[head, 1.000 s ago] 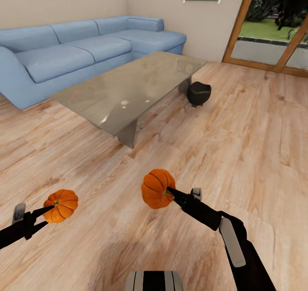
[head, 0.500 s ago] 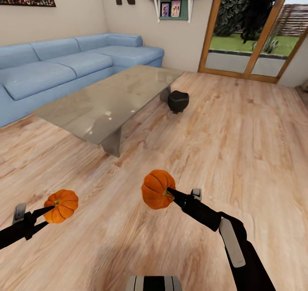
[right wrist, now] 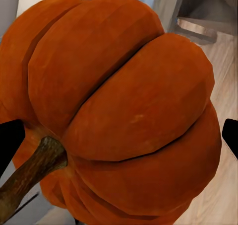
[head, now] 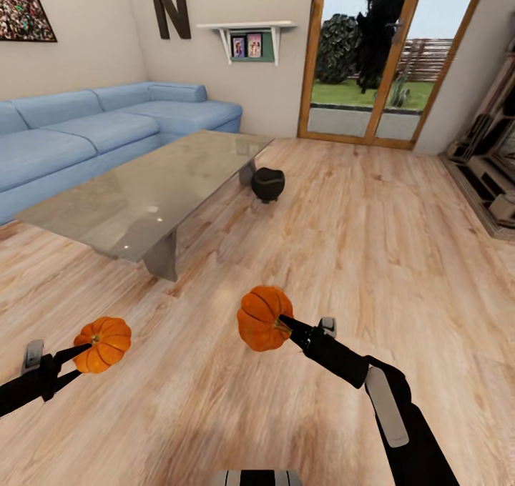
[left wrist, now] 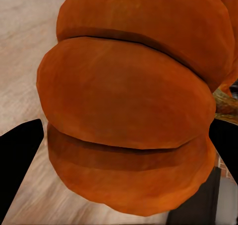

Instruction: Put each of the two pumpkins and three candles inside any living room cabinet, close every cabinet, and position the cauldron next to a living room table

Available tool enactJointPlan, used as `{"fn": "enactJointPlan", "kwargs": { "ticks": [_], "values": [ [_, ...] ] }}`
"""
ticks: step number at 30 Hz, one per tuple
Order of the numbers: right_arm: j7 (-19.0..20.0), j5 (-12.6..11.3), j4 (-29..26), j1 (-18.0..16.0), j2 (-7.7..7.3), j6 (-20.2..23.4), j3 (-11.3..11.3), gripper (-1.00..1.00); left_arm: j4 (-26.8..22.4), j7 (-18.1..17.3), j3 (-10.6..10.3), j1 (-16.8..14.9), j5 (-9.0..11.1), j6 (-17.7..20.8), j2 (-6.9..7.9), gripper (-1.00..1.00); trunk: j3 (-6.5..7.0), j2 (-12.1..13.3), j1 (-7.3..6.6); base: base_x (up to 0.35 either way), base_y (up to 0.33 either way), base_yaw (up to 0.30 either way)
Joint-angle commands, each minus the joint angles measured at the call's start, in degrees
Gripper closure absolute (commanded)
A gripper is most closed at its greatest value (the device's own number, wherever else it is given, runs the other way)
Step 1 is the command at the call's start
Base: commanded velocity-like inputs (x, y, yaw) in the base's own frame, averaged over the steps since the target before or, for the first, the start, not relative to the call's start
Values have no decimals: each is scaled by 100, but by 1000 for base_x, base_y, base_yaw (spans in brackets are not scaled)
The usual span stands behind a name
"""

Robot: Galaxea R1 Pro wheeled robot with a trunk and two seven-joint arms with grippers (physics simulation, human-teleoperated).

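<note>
Swinging rightward since the earlier pictures, the head camera is now taking in a tall glass patio door (head: 361,57) and a fireplace (head: 493,164) at the room's right edge, while both arms are keeping the same place low in the view. Nearest, the left gripper (head: 77,357) is clamping its thin black fingers on a ribbed bright-orange pumpkin (head: 102,343), held above the light wood plank floor (head: 372,243); in the left wrist view that pumpkin (left wrist: 129,111) is sitting between the dark fingertips (left wrist: 17,160). Beside it, the right gripper (head: 285,324) is pinching a second ribbed orange pumpkin (head: 264,317) at its stem end, and the right wrist view is showing this pumpkin (right wrist: 119,111) with its brown stem (right wrist: 32,173). Farther off, the long low grey-topped table (head: 143,193) is standing in front of the blue corner sofa (head: 93,129). The black round-bellied cauldron (head: 267,184) is resting on the floor just beside the table's far corner.
</note>
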Motion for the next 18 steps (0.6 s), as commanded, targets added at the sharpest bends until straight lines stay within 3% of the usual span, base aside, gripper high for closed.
{"fn": "enactJointPlan", "kwargs": {
  "ticks": [1,14,18],
  "values": [
    [-4,-24,2,0,2,8,-1,100,-2,-6,5,-1,44,24,-1,100,27,2,-3,0,0,-257],
    [-12,-24,17,1,5,-13,-2,100,-2,-6,5,-1,44,24,-1,100,366,19,-36,0,0,-257],
    [-12,-25,100,1,6,-31,-6,100,-2,-6,5,-1,47,24,-1,100,470,24,-46,-193,0,-257]
  ]
}}
